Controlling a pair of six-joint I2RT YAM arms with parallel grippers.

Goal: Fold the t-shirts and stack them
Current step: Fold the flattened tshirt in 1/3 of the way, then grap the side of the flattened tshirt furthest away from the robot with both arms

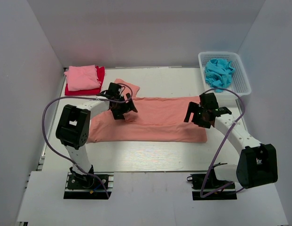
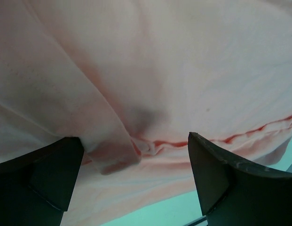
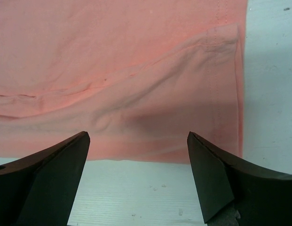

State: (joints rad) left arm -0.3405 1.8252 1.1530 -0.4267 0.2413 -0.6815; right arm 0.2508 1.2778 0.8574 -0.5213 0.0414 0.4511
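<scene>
A large salmon-orange t-shirt [image 1: 155,120] lies spread lengthwise across the middle of the table. My left gripper [image 1: 122,109] hovers open over its left part near a sleeve; in the left wrist view the gripper [image 2: 136,183] has a raised fold of the cloth [image 2: 113,150] between its fingers. My right gripper [image 1: 198,115] is open over the shirt's right end. In the right wrist view that gripper [image 3: 138,181] straddles the shirt's edge [image 3: 136,141], close to a hemmed corner. A folded light pink t-shirt [image 1: 82,77] rests on a red one [image 1: 98,87] at the back left.
A white lattice basket [image 1: 240,77] at the back right holds a crumpled turquoise-blue t-shirt [image 1: 219,71]. White walls enclose the table on three sides. Purple cables loop from both arms. Bare table [image 1: 146,155] shows in front of the salmon shirt.
</scene>
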